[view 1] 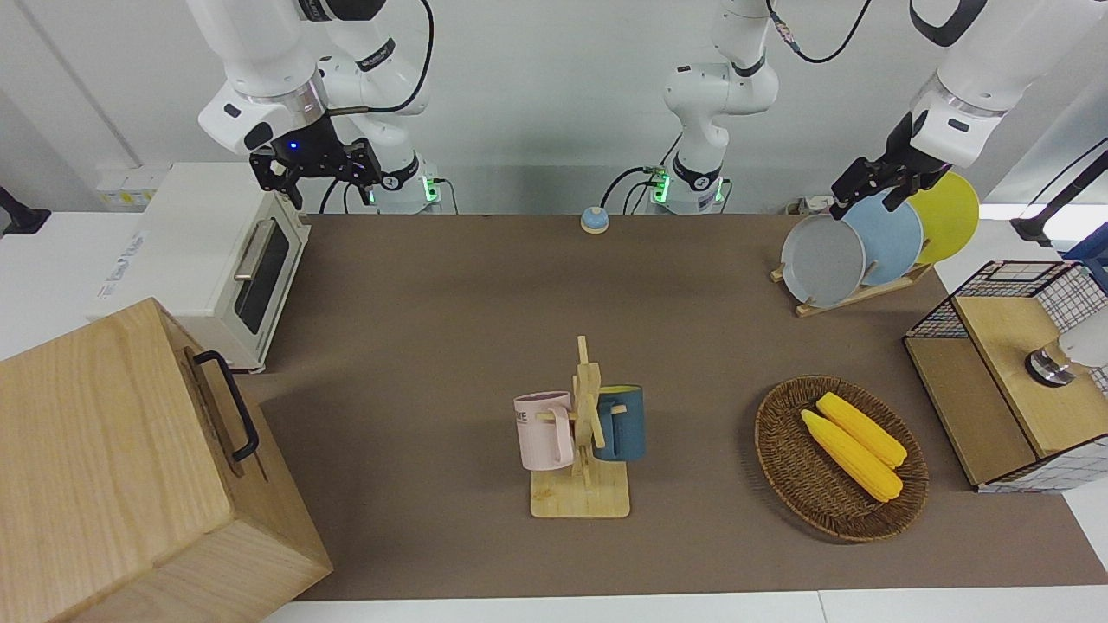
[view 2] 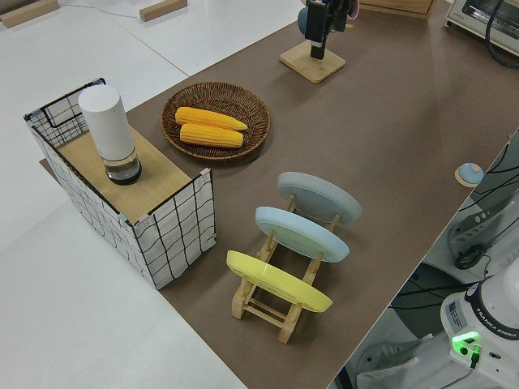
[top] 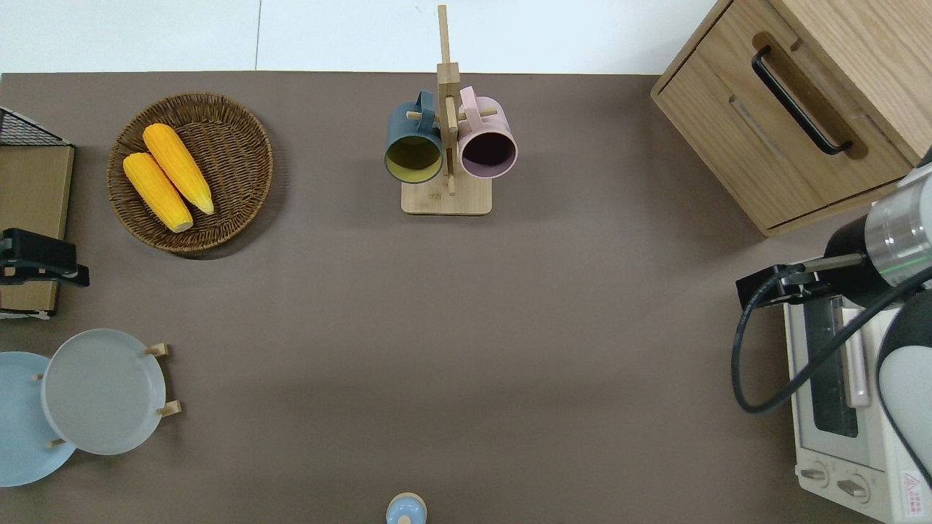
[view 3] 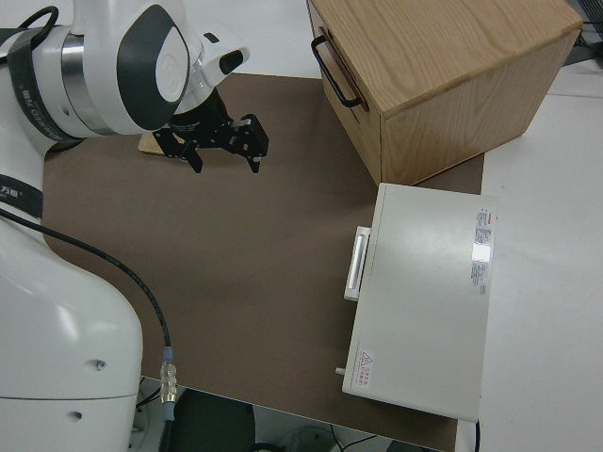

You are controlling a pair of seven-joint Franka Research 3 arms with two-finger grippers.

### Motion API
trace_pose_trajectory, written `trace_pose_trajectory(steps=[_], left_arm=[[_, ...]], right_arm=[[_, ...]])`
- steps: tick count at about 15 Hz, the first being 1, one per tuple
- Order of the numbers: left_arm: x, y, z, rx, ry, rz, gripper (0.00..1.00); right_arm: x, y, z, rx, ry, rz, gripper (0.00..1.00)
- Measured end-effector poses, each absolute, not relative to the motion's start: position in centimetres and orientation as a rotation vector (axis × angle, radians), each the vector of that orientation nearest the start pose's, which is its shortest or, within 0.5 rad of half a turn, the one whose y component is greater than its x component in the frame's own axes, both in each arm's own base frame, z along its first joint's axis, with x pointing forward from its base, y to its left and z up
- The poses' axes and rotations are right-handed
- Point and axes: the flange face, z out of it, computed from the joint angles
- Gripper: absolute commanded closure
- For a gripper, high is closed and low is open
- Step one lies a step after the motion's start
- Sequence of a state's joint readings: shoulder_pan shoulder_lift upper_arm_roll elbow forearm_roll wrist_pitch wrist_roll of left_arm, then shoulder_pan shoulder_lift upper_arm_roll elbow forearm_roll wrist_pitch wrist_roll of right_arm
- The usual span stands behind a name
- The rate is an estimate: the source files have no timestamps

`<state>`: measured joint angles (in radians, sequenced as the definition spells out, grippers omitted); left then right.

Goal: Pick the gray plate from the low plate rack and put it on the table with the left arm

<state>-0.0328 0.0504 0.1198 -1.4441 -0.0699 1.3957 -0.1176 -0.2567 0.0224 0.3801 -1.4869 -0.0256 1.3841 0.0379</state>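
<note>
The gray plate [view 1: 822,260] [top: 103,391] [view 2: 319,197] leans in the low plate rack [view 1: 853,298] [view 2: 268,304], in the slot toward the right arm's end of the brown table [view 1: 433,346]. A light blue plate [view 1: 885,235] and a yellow plate [view 1: 945,215] stand in the other slots. My left gripper [view 1: 866,203] [top: 36,258] hangs open in the air, clear of the plates; the overhead view puts it over the edge of the wire crate. The right arm is parked, its gripper [view 3: 224,151] open and empty.
A wicker basket [view 1: 840,459] with two corn cobs lies farther from the robots than the rack. A wire crate [view 1: 1004,372] holding a white cylinder stands at the left arm's end. Mid-table are a mug stand [view 1: 582,433] and a bell [view 1: 594,220]. A toaster oven [view 1: 216,260] and a wooden cabinet [view 1: 112,467] fill the right arm's end.
</note>
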Motion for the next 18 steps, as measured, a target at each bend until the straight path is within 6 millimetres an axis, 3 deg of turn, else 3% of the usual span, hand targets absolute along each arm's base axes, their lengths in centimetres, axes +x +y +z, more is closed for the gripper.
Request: trace_pose_trajectory(steps=[12,18], left_arm=[[55.2,2.0,63.8,-3.092,-0.257,0.163,0.0],[54.5,2.8,59.6,-2.868,-0.097,0.3,0.0]], right_arm=[[53.8,6.1,63.7,-3.16,-0.131,0.193,0.017],[53.8,6.1,63.7,-3.16,-0.131,0.193,0.017]])
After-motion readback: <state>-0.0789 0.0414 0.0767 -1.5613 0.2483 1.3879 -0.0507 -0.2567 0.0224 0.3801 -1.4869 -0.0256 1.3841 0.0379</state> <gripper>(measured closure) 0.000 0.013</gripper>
